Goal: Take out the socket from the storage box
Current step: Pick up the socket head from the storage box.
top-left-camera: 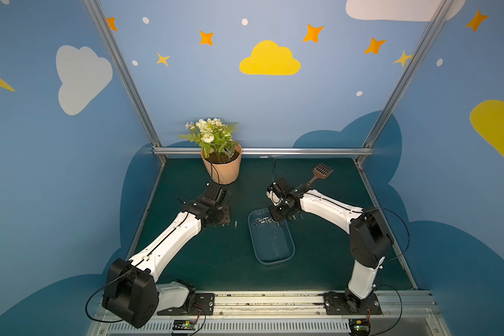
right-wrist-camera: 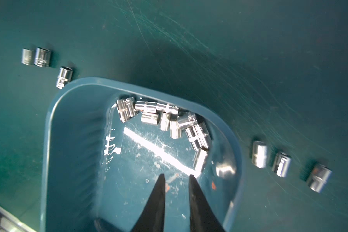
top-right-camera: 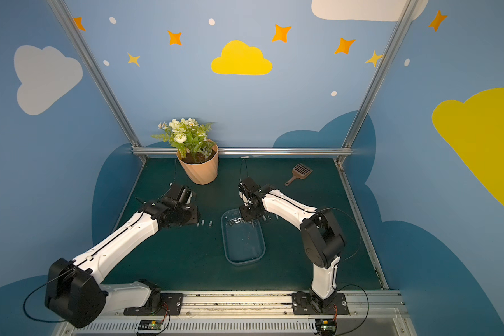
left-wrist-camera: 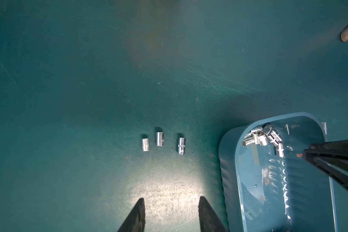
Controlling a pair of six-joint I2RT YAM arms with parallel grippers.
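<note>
Over the storage box (right-wrist-camera: 48,128), right gripper (right-wrist-camera: 176,175) spread, empty
Sockets (right-wrist-camera: 165,120) cluster at its far end; left gripper (left-wrist-camera: 172,198), parted and empty too, faces three loose sockets (left-wrist-camera: 159,139) on the mat (left-wrist-camera: 68,80)

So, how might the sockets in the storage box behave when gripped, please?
The sockets look polished metal, so probably slippery. Short cylinders lying sideways, they may roll. Clustered touching in the storage box, neighbours likely shift.
</note>
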